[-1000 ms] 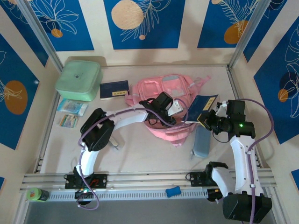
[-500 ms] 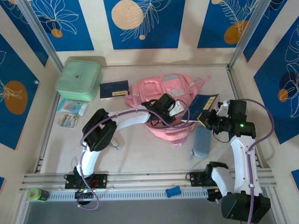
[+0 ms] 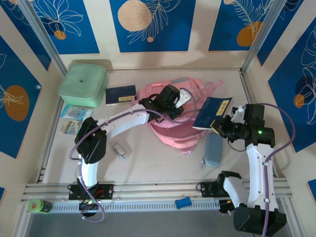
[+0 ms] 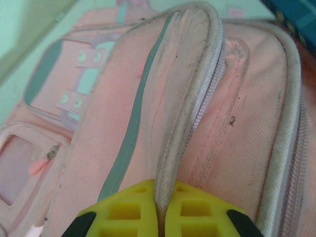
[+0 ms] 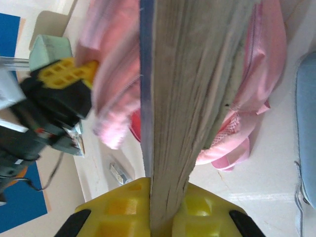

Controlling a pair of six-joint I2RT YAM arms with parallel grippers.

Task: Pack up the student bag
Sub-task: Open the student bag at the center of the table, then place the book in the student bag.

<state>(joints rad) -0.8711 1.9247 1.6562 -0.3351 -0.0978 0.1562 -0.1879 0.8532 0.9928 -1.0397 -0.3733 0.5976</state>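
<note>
The pink student bag (image 3: 170,132) lies mid-table with its top toward the arms. My left gripper (image 3: 186,100) is over it and shut on the bag's piped zipper edge (image 4: 185,98), with the yellow pads (image 4: 128,207) pinching the rim and holding it raised. My right gripper (image 3: 222,126) is shut on a thick dark blue book (image 3: 212,112) and holds it tilted just right of the bag. In the right wrist view the book's page edge (image 5: 192,74) runs up from the gripper (image 5: 165,202). The bag (image 5: 261,74) and the left gripper (image 5: 91,69) lie behind it.
A mint-green box (image 3: 84,85) stands at the back left, with a second blue book (image 3: 120,95) beside it. Two small packets (image 3: 76,112) lie at the left. A grey-blue pouch (image 3: 213,149) lies right of the bag, and a small metal clip (image 3: 120,149) near the left arm.
My left gripper has shut on the bag's zipper edge and pulled it up and toward the back. The right gripper with the book has barely shifted.
</note>
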